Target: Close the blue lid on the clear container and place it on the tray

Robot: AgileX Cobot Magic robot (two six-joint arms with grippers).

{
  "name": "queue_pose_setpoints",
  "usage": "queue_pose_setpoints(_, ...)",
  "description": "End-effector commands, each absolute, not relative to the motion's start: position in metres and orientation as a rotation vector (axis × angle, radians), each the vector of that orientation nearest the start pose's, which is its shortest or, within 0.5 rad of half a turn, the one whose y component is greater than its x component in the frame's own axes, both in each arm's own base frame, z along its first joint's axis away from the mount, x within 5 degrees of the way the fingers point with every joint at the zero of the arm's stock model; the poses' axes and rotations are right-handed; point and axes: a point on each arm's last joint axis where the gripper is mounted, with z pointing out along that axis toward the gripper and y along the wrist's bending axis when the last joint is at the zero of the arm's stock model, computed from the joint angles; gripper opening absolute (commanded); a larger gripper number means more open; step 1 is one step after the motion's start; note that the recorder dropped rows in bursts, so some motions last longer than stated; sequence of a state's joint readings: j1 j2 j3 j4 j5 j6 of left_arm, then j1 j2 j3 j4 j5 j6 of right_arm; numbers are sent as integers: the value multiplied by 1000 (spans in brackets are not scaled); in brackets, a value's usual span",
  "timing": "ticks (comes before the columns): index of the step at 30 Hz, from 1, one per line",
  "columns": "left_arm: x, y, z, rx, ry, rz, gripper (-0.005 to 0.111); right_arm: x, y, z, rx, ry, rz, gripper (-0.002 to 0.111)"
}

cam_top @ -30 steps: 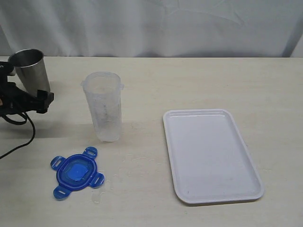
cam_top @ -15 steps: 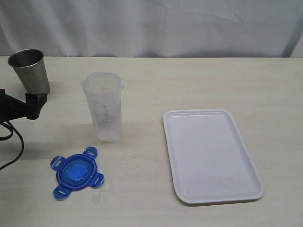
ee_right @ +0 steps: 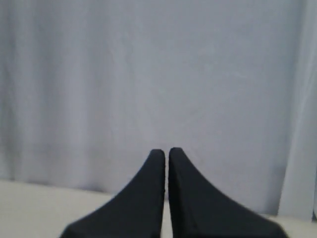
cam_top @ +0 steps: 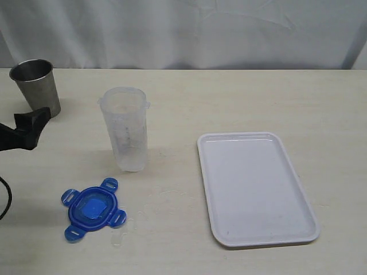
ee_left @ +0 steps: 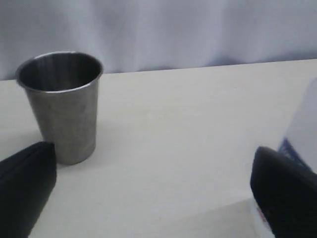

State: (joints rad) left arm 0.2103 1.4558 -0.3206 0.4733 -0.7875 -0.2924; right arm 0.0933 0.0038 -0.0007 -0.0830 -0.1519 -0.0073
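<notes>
Exterior view, clear container (cam_top: 127,132) upright, mouth up, blue lid (cam_top: 92,209) flat

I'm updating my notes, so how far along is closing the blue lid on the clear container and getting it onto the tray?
Nothing looks done. The blue lid lies flat on the table, apart from the clear container, which stands open, off the tray. Nothing is held: the left gripper is open by the metal cup, the right gripper shut, empty. Lidding and placing remain.

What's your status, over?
Left pincer open, empty; right pincer shut, empty. Blue lid flat on table, clear container upright, uncapped. Metal cup beside left pincer.
</notes>
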Motion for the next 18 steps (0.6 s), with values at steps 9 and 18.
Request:
queue_pose_setpoints(9, 199, 0, 203, 199, 1746, -249, 105, 37, 6, 261, 61, 920, 360, 4)
queue_pose_setpoints(18, 183, -14, 192, 349, 1777, -322, 105, 42, 10, 290, 35, 1101, 359, 4)
